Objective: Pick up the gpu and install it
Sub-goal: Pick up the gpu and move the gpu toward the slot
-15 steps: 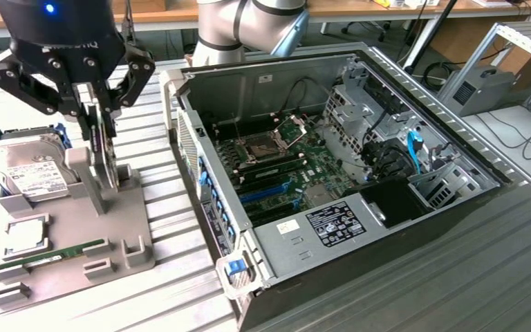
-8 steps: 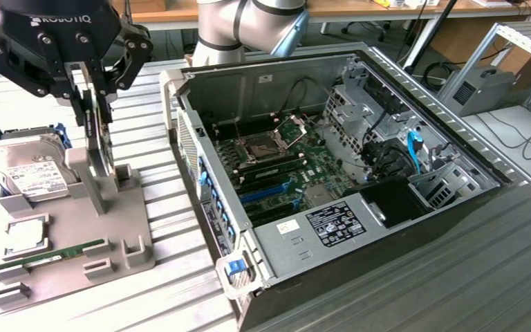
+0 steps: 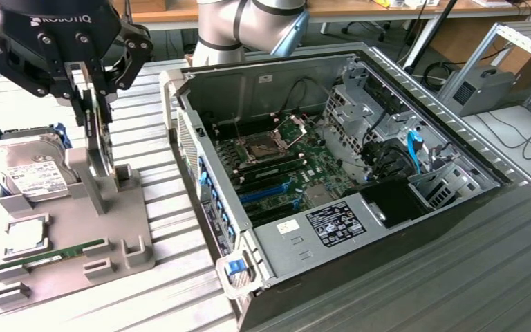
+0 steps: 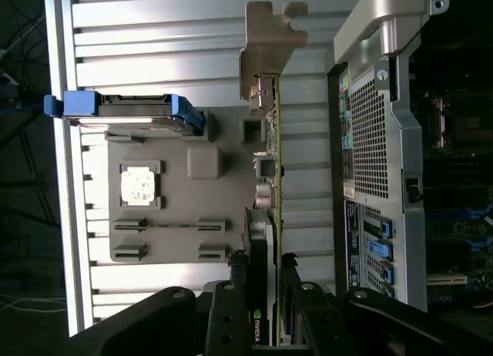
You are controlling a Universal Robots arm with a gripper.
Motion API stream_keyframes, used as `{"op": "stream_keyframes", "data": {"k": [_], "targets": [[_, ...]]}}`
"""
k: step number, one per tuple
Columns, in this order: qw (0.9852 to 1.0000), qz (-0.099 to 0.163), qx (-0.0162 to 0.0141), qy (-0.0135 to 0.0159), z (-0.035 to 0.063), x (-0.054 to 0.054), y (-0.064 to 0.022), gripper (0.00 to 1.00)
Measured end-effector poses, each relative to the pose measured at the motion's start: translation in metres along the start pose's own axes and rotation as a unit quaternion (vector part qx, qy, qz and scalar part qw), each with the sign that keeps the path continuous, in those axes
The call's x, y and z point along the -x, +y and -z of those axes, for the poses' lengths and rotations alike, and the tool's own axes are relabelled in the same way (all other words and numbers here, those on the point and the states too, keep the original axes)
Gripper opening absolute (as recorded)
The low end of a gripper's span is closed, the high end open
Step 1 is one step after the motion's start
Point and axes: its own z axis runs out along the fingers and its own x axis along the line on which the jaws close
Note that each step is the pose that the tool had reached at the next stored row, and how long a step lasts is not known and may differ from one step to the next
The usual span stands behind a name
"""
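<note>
My pincer (image 3: 93, 111) partly closed, fingers (image 4: 235, 294) clamping gpu (image 3: 102, 152) at upper edge. Gpu upright at gray stand (image 3: 63, 270), beside open case (image 3: 289, 238).

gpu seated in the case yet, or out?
Out. The gpu stands on edge over the gray holder outside the case, clamped in the gripper.
</note>
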Motion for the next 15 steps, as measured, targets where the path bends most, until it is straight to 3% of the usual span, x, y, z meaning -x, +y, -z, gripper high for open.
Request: {"op": "stream_keyframes", "data": {"k": [15], "targets": [[0.9999,0.011,-0.0001,0.0004,0.0002,0.014,0.0009,0.27]]}}
